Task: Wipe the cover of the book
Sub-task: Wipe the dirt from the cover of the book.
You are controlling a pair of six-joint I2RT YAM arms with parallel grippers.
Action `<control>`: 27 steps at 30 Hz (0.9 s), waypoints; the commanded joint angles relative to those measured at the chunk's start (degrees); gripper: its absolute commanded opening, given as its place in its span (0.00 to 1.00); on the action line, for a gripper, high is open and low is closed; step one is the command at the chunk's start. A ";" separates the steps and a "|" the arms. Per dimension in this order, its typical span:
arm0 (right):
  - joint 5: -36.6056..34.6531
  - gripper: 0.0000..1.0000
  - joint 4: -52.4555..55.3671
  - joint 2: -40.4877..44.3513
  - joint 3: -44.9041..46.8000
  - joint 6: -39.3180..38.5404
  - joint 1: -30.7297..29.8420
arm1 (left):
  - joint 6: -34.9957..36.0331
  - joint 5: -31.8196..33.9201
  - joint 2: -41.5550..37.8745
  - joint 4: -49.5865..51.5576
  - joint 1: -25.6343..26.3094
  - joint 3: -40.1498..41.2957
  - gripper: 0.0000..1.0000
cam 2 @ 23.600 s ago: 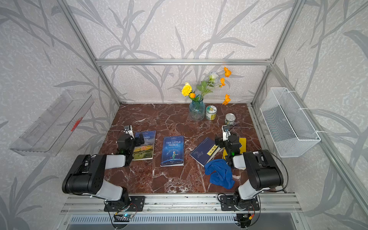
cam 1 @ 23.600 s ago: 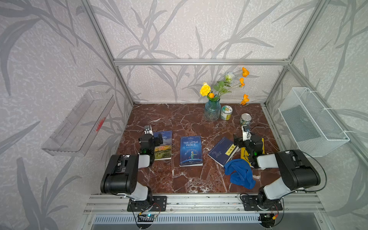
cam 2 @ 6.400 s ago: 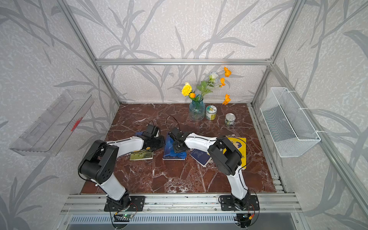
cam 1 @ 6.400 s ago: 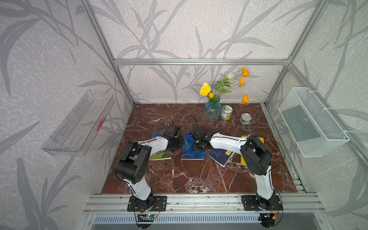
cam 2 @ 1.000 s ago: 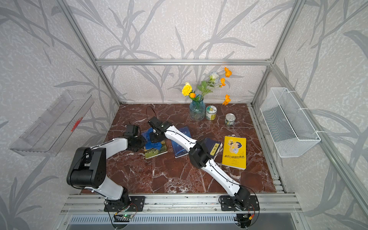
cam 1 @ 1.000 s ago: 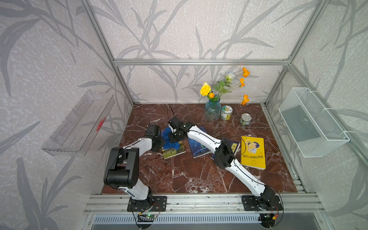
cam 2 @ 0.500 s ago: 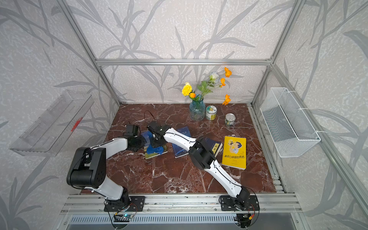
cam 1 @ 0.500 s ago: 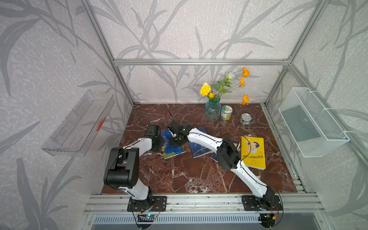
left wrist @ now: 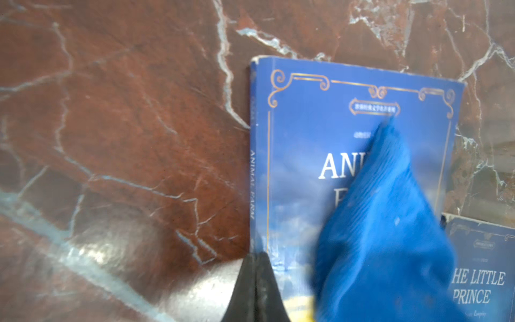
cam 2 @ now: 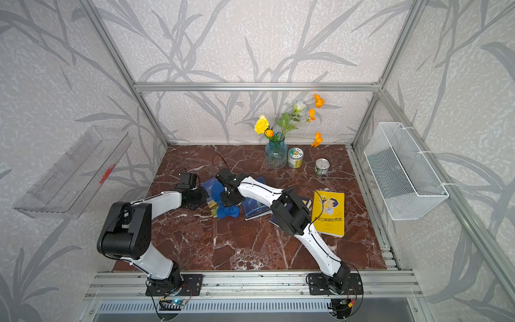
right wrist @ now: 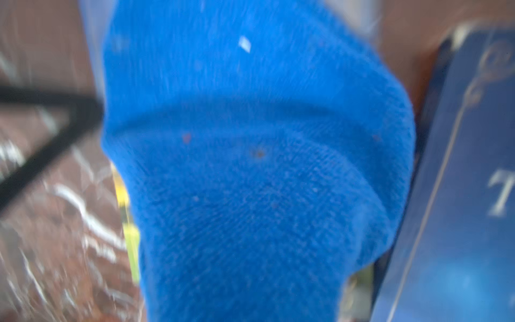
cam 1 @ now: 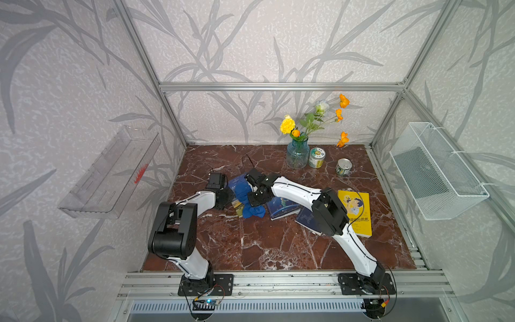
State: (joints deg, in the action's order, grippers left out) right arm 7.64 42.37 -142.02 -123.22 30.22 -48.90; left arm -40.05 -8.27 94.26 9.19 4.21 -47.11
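Toward the left arm's side of the worktop [cam 1: 250, 245], the left tool [left wrist: 255, 267], its fingers pressed together, sat at the spine edge of the blue Animal Farm book [left wrist: 301, 133]. The right tool [cam 1: 255, 198] pinched a blue cloth [right wrist: 250, 167] draped over that book's cover, just beside the Little Prince book [cam 1: 281, 207]. Farther back stood a flower vase [cam 1: 297, 157] and a can [cam 1: 317, 158] beside it.

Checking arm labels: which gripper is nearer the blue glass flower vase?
Right. The right gripper, shut on the blue cloth, is front-left of the vase; the left gripper is farther left, beside the blue paperback.
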 commanded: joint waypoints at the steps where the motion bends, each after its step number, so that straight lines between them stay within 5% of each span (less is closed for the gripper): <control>1: 1.86 0.00 6.01 -9.99 -10.49 1.12 0.98 | 0.41 -0.88 3.03 6.35 0.93 0.90 0.03; 6: 0.50 0.00 14.37 -12.94 -19.86 -0.92 -1.09 | 0.46 -0.54 2.76 6.59 0.93 0.83 0.03; 12: -2.63 0.00 0.64 -5.63 -9.56 0.14 -0.33 | 0.24 -0.18 2.12 6.85 0.92 0.91 0.02; 18: 0.81 0.00 -5.69 -13.37 -18.40 4.79 2.35 | -0.45 0.65 0.15 6.32 0.96 1.98 0.02; 27: 0.64 0.06 -3.42 -17.49 -22.60 4.32 3.46 | -1.51 4.82 -4.98 5.86 0.85 4.64 0.34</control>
State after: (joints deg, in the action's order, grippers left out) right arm 9.63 34.96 -157.49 -146.15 35.00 -45.50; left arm -41.17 -5.80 90.39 11.33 4.89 -43.90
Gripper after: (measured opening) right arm 0.099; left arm 0.336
